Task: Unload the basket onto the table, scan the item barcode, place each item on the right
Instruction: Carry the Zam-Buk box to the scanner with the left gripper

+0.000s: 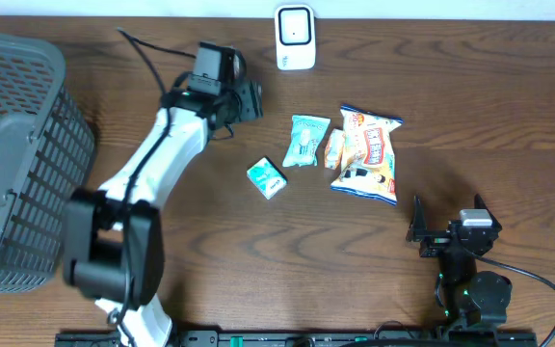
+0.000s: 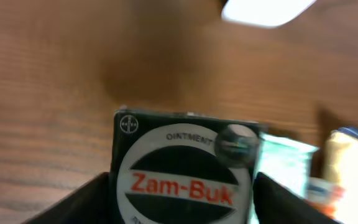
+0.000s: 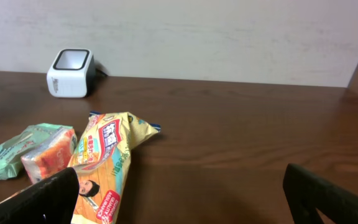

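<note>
A dark green Zam-Buk ointment box fills the lower left wrist view, and my left gripper is shut on it, a finger against each side. Overhead, the left gripper sits at the back of the table, left of the white barcode scanner. The scanner shows as a white blur beyond the box. My right gripper rests at the front right, open, with nothing between its fingers.
A grey basket stands at the left edge. In the middle lie a small green box, a green pack, an orange pack and a snack bag.
</note>
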Motion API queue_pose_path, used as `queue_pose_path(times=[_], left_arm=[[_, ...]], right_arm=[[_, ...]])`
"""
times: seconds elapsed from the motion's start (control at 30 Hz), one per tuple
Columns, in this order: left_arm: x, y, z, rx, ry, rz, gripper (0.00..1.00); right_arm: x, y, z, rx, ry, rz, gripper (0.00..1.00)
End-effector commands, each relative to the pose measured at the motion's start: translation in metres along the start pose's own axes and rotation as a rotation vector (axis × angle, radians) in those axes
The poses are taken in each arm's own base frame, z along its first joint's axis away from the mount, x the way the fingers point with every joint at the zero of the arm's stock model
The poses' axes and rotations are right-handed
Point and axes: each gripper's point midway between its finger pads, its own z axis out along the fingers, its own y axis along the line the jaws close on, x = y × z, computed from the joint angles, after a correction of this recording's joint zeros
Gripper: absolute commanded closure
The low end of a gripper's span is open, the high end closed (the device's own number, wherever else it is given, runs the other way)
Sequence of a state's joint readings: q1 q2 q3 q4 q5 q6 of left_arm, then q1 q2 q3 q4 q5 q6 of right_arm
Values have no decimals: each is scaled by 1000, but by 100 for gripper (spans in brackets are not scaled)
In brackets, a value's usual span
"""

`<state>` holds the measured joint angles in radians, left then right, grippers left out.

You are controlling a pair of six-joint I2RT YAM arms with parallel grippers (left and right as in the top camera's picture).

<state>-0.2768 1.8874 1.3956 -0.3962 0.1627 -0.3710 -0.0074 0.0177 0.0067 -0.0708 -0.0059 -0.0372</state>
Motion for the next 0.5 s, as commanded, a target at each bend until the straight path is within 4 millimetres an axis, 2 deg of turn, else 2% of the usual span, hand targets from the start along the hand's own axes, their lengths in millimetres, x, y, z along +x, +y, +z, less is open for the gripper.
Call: queue_pose_path(times=[0.0,0.13,0.27,0.33,0.4,0.47], left_arm=[[14,12,18,-65,42,19,25],[24,13,24,-73,77,22,24],[12,8,7,-56,34,22,24],[-4,3,-14,-36,-21,20,24],[-28,1,-50,-17,-115,10,20],[-51,14,-91,-54,-224,-15,18]], right_arm=[[1,2,0,-8,2,-10,1],[1,2,0,-8,2,-10,1],[1,2,0,-8,2,-10,1],[1,2,0,-8,2,-10,1],[1,2,0,-8,2,-10,1],[1,2,0,-8,2,-10,1]])
